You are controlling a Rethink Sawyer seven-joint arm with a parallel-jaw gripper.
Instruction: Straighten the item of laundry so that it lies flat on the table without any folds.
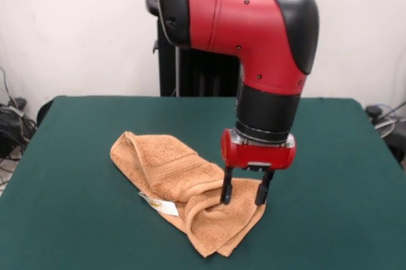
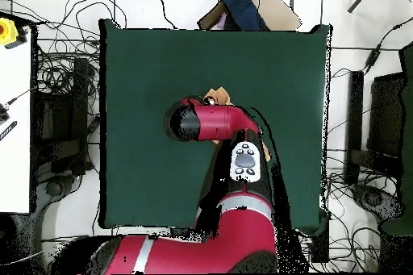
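Pincer: my gripper (image 1: 244,192) has its two black fingers spread apart, tips hovering above the towel, pinching nothing yet.
Towel: the orange-tan towel (image 1: 171,172) sits bunched and folded near the middle of the green table (image 1: 76,219), white tag (image 1: 158,204) poking out.
Done: I think almost nothing; the folds are all left.
In the way: my red arm (image 2: 218,122) hides most of the towel from above.
Around: cables (image 2: 64,22) lie beside the table.

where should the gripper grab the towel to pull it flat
Take the folded-over flap of the towel at its right edge, coming straight down from above, where the gripper hangs with its fingers open. That layer lies doubled on top, so lifting and drawing it outward over the table should probably unfold it.
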